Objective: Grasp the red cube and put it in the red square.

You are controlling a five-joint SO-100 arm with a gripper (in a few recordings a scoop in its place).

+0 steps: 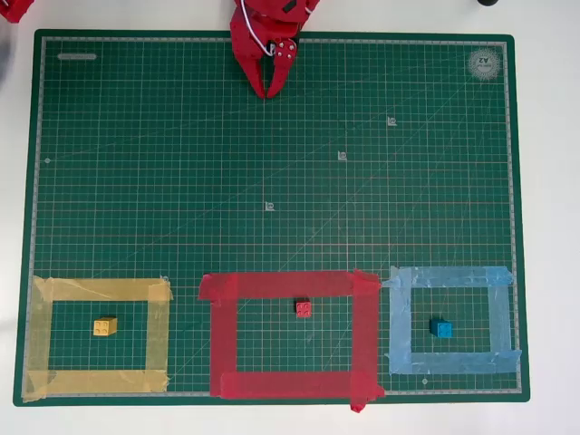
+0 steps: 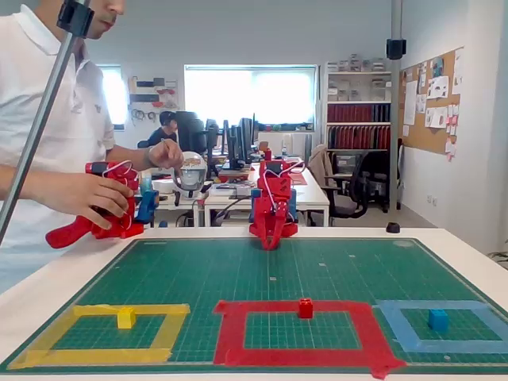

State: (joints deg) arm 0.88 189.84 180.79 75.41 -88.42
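One red cube (image 1: 304, 309) already sits inside the red square (image 1: 223, 335), right by its top strip and far from the gripper (image 1: 271, 89), whose fingers are together and hold nothing, so I think no move is left.

Mat (image 1: 272, 181): fills most of the overhead view, lying on the table (image 1: 548, 217).

Gripper (image 1: 271, 89): top centre of the overhead view, at the mat's upper edge, well apart from all frames; in the fixed view (image 2: 270, 242) it sits at the mat's far edge, centre.

Three tape frames in a row along the lower edge of the overhead view:
- Yellow tape frame (image 1: 41, 337), lower left, with the yellow cube (image 1: 105, 326) inside.
- Red square (image 1: 223, 335), lower centre, with the red cube (image 1: 304, 309) inside, just below its upper strip.
- Light blue tape frame (image 1: 501, 317), lower right, with the blue cube (image 1: 441, 329) inside.
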